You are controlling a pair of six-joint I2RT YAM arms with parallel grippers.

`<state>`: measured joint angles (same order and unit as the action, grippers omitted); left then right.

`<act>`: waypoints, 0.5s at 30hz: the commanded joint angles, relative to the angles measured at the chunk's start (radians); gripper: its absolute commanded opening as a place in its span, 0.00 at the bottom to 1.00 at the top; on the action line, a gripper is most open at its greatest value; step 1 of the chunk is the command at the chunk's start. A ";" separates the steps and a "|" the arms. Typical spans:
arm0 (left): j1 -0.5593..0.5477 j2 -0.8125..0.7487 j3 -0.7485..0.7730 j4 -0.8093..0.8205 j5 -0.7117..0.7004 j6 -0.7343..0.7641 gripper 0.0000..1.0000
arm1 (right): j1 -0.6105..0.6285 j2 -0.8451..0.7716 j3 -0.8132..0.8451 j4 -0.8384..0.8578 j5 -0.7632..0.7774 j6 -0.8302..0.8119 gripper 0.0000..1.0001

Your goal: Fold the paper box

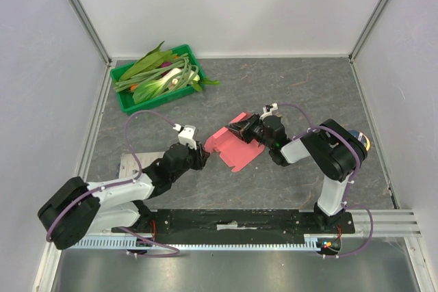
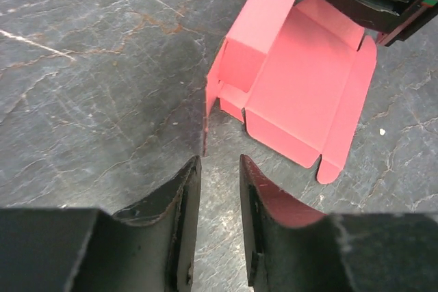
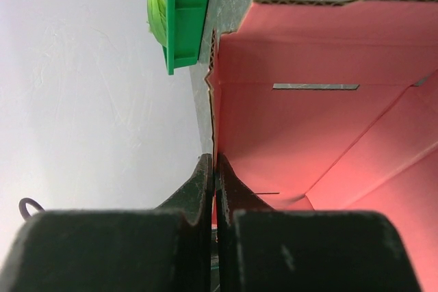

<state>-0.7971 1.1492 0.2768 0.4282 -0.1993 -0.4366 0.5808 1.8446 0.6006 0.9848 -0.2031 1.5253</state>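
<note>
The paper box is sitting around the middle of the grey counter, right between the two arms, and it's only half folded. From the left wrist view you can see the base panel lying flat with a rounded tab on the counter, one short side wall standing up, and a bigger panel lifted at the far end.

The right end effector has that lifted panel. In its own camera the fingers are pressed together on the thin pink edge, with the inside of the box and a slot in it spread out to the right.

The left end effector is holding nothing. Its fingers have a narrow gap between them and are low over the counter, just beside the box's standing wall.

The green tray with leafy greens is off in the far left corner, well apart from everything.
</note>
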 commanded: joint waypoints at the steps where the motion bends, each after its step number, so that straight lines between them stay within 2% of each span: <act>1: 0.021 -0.071 0.030 -0.149 -0.127 -0.085 0.29 | 0.005 0.007 -0.005 -0.008 -0.002 -0.033 0.00; 4: 0.036 -0.060 0.090 -0.268 -0.257 -0.160 0.28 | 0.005 0.005 -0.004 -0.006 -0.005 -0.034 0.00; 9: 0.079 0.055 0.165 -0.255 -0.262 -0.159 0.24 | 0.007 0.008 -0.001 -0.011 -0.005 -0.036 0.00; 11: 0.081 0.092 0.176 -0.153 -0.217 -0.120 0.24 | 0.005 0.010 0.002 -0.009 -0.005 -0.034 0.00; 12: 0.082 0.134 0.180 -0.107 -0.127 -0.075 0.24 | 0.005 0.011 0.004 -0.012 -0.004 -0.033 0.00; 15: 0.084 0.213 0.211 -0.040 0.027 -0.045 0.16 | 0.007 0.013 0.004 -0.006 -0.004 -0.028 0.00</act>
<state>-0.7155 1.2789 0.4339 0.2588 -0.3458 -0.5362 0.5808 1.8450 0.6006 0.9848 -0.2085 1.5249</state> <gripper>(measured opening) 0.192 0.010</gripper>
